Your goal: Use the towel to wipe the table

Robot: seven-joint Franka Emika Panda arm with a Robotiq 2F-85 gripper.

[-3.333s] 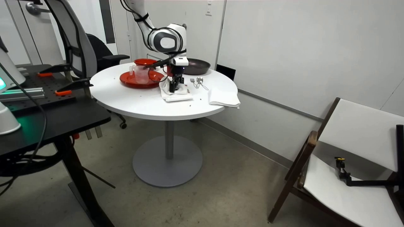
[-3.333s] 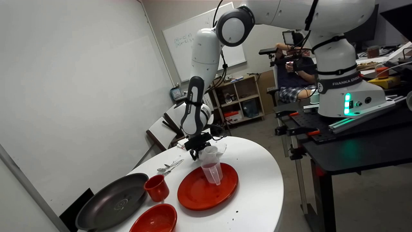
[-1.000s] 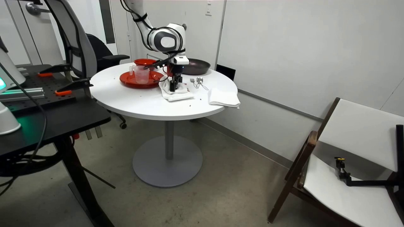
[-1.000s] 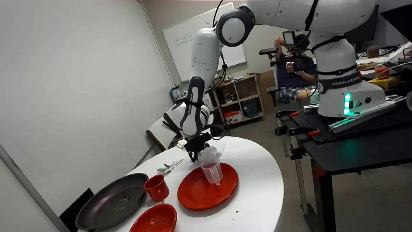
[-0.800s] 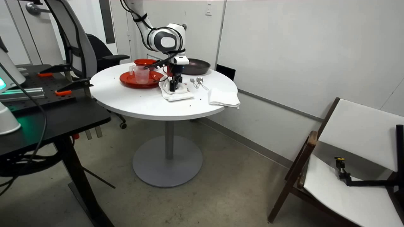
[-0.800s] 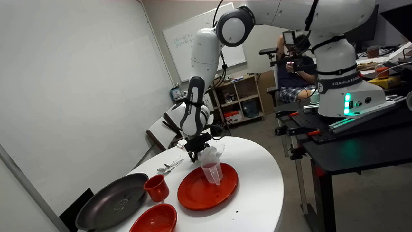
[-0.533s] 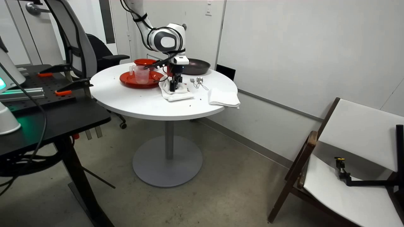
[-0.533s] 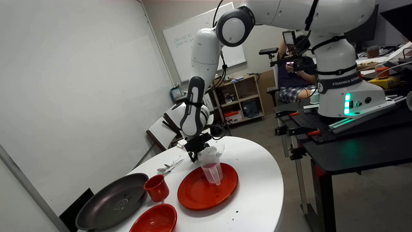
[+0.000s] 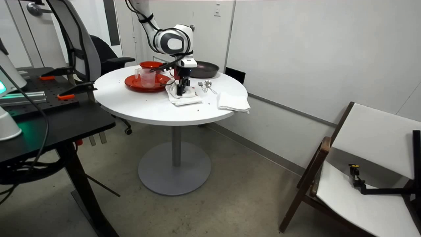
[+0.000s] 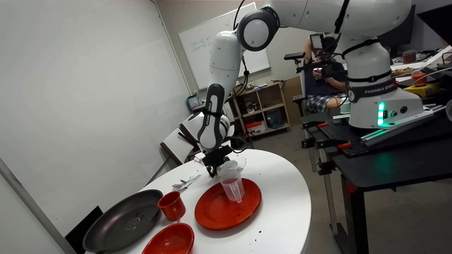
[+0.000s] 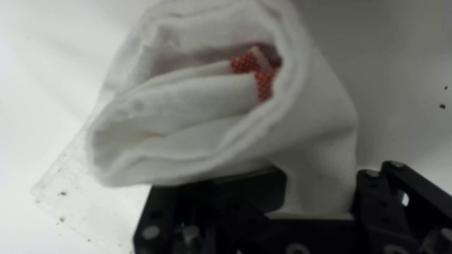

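Observation:
The towel (image 11: 197, 102), whitish-grey with a red woven patch, fills much of the wrist view, bunched and curled upward. In an exterior view the towel (image 9: 187, 100) lies folded on the round white table (image 9: 138, 107), right of the red plate. My black gripper (image 9: 183, 90) points down into it. Cloth runs between the fingers in the wrist view, where the gripper (image 11: 319, 197) looks shut on the towel; the left fingertip is partly hidden by fabric. From the opposite angle, a clear measuring cup (image 10: 233, 185) covers most of the towel, beside the gripper (image 10: 213, 171).
The measuring cup stands on the red plate (image 10: 212, 218). Near it are a red mug (image 10: 172, 206), a red bowl (image 10: 169, 241), a dark pan (image 10: 123, 225) and metal utensils (image 9: 208, 86). Another white cloth (image 9: 233, 102) overhangs the table edge. Dark crumbs (image 11: 442, 106) dot the top.
Compared with about three seconds ago, my gripper and the towel have shifted very slightly, and a red patch now shows beside the fingers. Over the last second, the arm and towel look still.

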